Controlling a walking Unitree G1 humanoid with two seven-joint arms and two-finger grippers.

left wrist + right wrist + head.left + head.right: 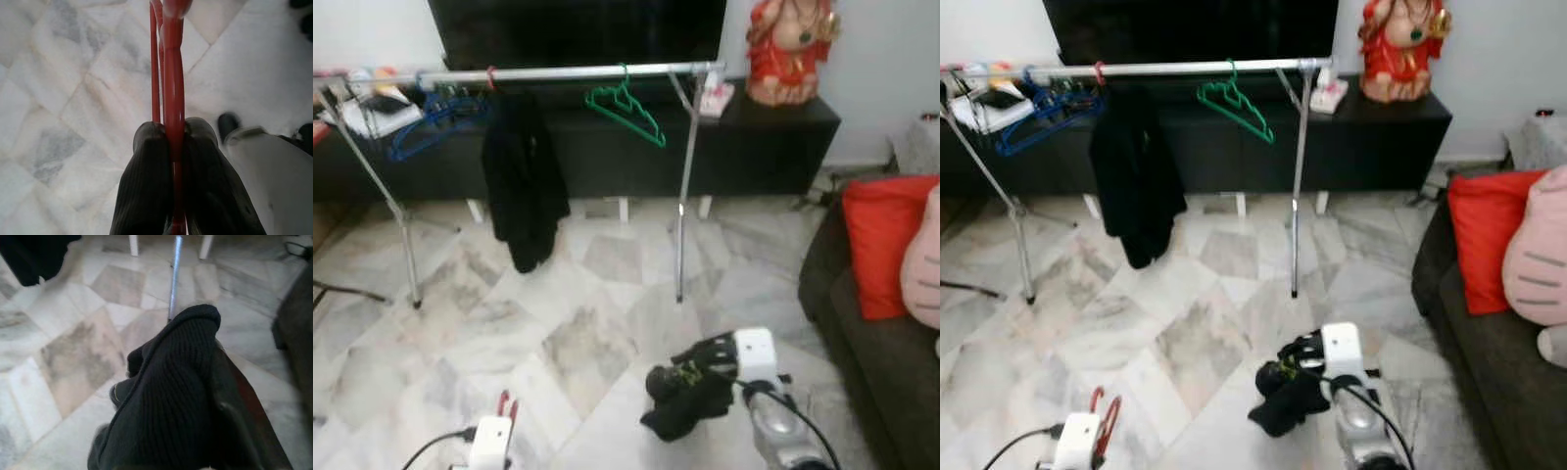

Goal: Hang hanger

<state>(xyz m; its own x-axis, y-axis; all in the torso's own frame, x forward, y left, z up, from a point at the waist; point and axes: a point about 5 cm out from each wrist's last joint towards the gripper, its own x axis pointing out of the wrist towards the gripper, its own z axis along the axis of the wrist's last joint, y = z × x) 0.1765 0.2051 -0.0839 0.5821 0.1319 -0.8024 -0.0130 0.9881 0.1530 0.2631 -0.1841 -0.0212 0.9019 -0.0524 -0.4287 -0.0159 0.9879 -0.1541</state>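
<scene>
The room is evenly and softly lit, and the pale marble floor (pixel 558 323) reads bright with only faint, diffuse shadows beneath the clothes rail (pixel 558 73), while the dark screen (pixel 578 29) behind the rail is a flat black with no detail. Both head views are soft and slightly hazy, with fine edges smeared and whites near the rail's right end washed out. In the wrist views the close red hanger (pixel 171 98) and the black knit cloth (pixel 171 396) are fairly sharp, the floor beyond them about as sharp.
</scene>
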